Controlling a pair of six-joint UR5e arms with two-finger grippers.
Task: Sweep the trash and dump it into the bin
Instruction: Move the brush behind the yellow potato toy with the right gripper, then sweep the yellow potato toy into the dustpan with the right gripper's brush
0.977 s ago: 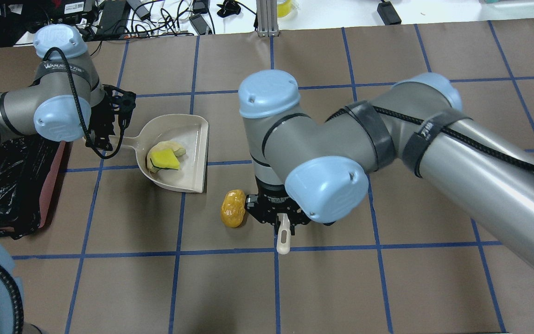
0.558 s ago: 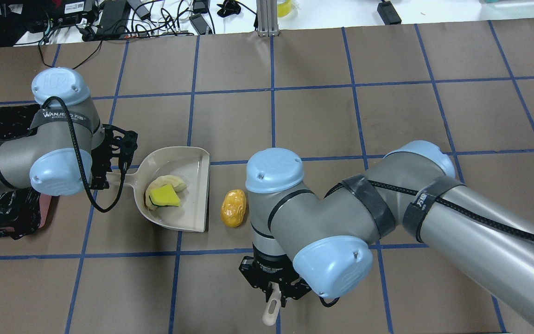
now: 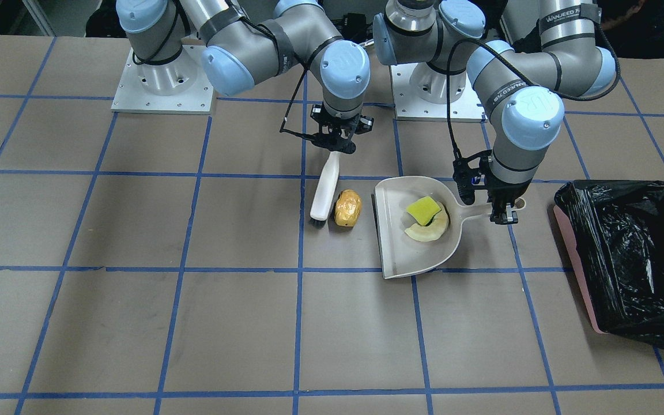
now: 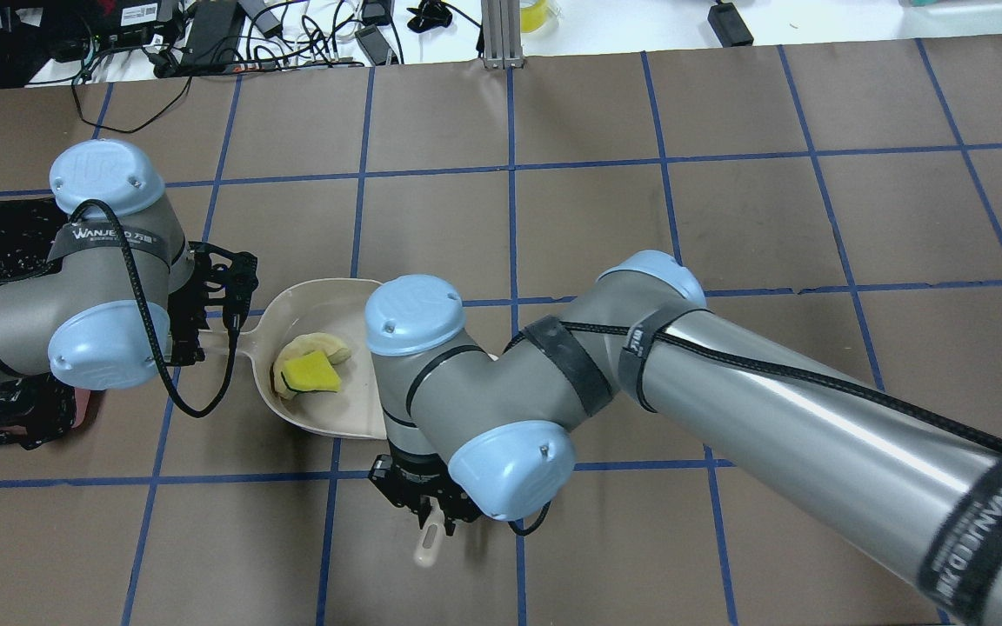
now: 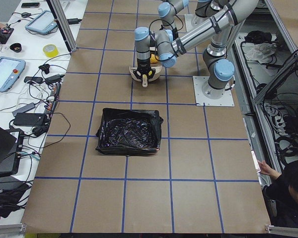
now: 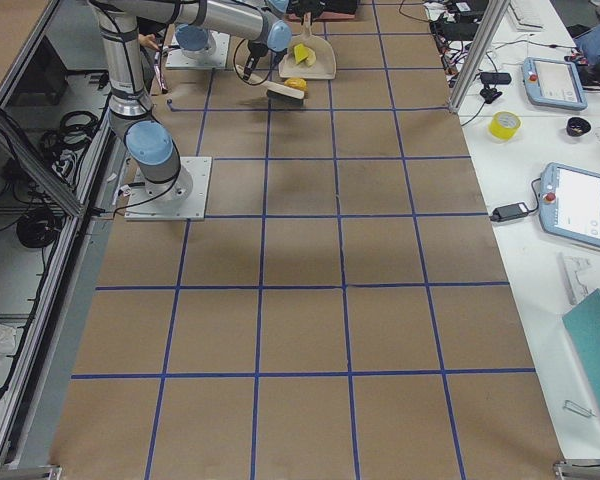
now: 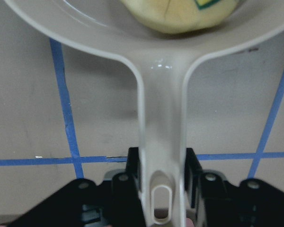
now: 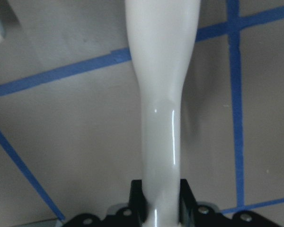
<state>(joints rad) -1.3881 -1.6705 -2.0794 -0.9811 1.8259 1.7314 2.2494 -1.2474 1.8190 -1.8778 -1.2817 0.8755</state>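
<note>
Brown table [image 3: 136, 323]: right gripper [image 3: 335, 145] clamps brush [image 3: 324, 193], left gripper [image 3: 502, 211] clamps dustpan [image 3: 402, 249]; we should sweep potato piece [image 3: 347, 208] straight in.

"What has moved in the last second?"

"The dustpan [image 4: 331, 300]. It lay farther out on the table, and the left gripper [image 3: 502, 212] has drawn it nearer the robot, so its mouth now sits just beside the potato [image 3: 347, 208]."

"And the right gripper [image 3: 335, 144]?"

"It pulled the brush [image 3: 325, 193] back toward the robot, then swung toward the robot's left. Seen from overhead, the right arm [image 4: 466, 391] now hides the potato, which showed before."
</note>
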